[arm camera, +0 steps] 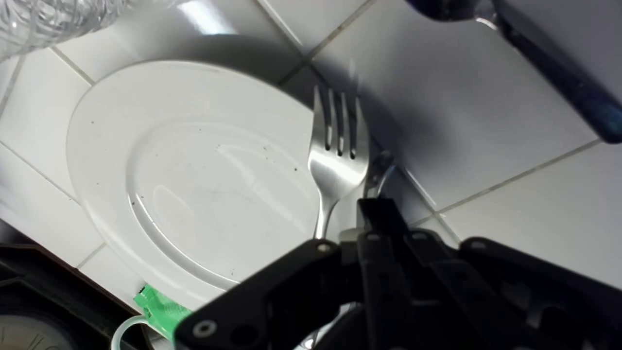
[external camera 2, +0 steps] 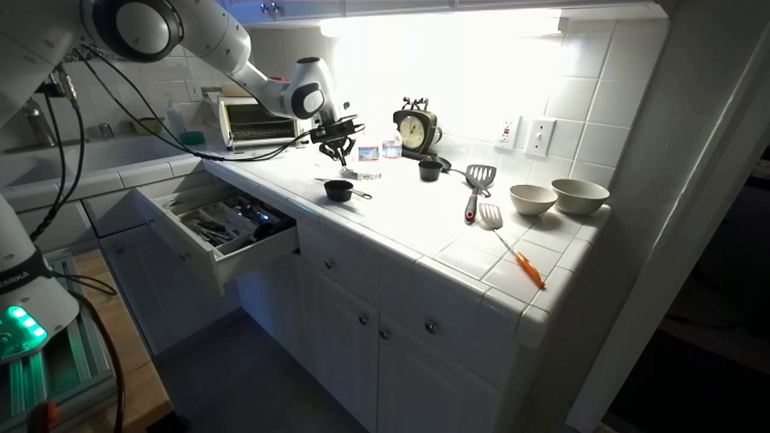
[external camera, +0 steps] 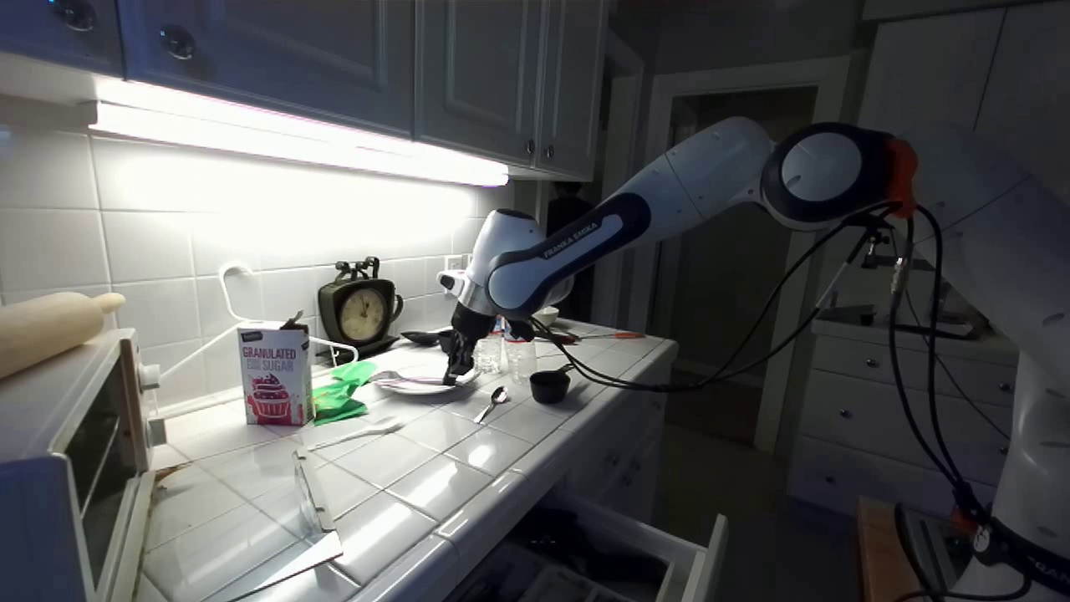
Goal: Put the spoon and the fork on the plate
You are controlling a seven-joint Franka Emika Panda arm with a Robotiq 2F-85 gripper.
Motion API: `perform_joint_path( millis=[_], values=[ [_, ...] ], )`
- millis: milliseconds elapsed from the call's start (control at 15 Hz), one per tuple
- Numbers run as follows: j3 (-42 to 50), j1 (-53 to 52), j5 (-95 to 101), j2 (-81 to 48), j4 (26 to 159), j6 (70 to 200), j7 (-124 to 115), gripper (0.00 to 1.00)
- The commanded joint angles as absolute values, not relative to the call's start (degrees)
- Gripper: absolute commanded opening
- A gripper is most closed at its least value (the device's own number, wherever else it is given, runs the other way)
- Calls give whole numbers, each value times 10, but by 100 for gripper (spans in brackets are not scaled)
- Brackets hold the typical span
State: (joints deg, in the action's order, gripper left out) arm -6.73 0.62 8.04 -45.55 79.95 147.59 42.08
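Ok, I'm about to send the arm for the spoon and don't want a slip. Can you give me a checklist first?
1. Plate flat on the counter: ok.
2. Fork wholly within the plate's edge: not ok, its tines reach past it in the wrist view.
3. Gripper free of the fork: cannot tell, it hides part of the handle.
4. Spoon on the plate: not ok, it lies on the counter.
5. Spoon apart from the black cup: ok.

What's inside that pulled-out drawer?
In an exterior view, a divided tray with dark and shiny utensils in it. Whatever lies beneath them, or back under the counter, is covered up.
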Motion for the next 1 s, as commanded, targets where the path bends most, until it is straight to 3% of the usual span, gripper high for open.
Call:
perform_joint_path(
  millis=[0, 67, 200, 467, 533, 600, 733, 933],
  values=[
    [-64, 3, 95, -467, 779, 1469, 420, 10],
    [-64, 3, 95, -467, 779, 1469, 420, 16],
    [-65, 4, 95, -466, 780, 1469, 420, 36],
    [-65, 4, 95, -466, 780, 1469, 421, 45],
    [-65, 4, 94, -466, 780, 1469, 420, 42],
    [-66, 4, 93, -464, 781, 1469, 419, 49],
    [-66, 4, 91, -461, 785, 1469, 415, 76],
    [-63, 4, 89, -452, 793, 1467, 405, 97]
  ],
)
